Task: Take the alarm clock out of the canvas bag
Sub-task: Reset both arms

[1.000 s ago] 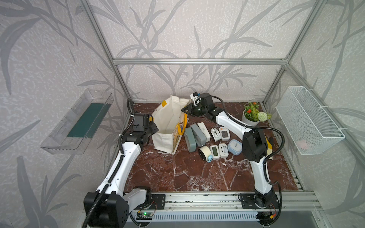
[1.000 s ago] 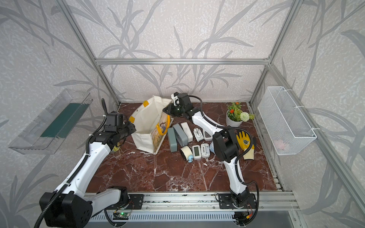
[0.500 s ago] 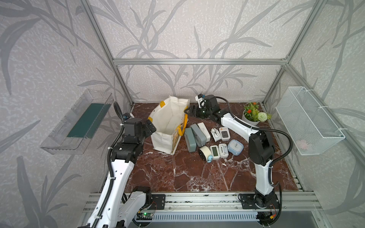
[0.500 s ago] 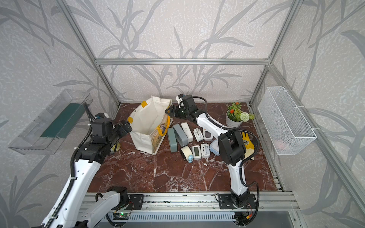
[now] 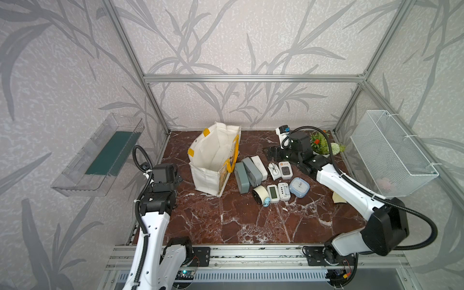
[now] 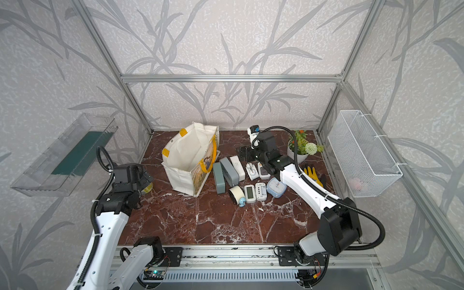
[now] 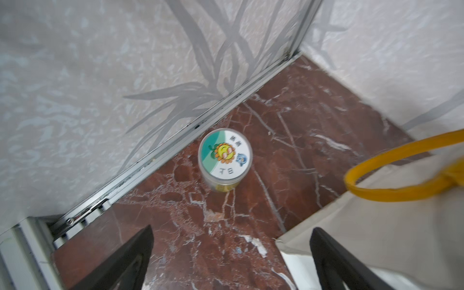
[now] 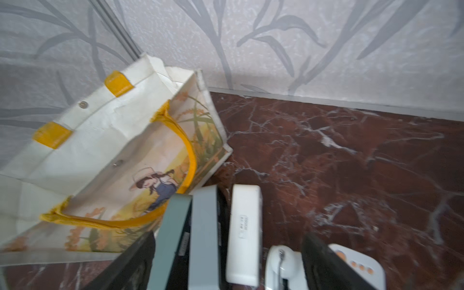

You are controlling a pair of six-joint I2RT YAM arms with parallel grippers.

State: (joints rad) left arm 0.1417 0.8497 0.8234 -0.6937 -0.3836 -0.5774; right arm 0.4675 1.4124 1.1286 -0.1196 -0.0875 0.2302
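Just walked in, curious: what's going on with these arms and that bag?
Two robot arms are moving away from a canvas bag. It stands open on the table, no clock visible inside from above; several clocks lie beside it. Both tools are open and empty: the left tool by the bag's other side, the right tool by the clocks.

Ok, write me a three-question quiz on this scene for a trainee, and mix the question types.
1. True or false: the canvas bag stands with its mouth open.
2. What sits on the table ahead of the left gripper, by the wall rail? A red mug; B sunflower-lid tub; C banana.
3. Fill in: the right gripper has its jaws ____.
Key: 1 true; 2 B; 3 open.
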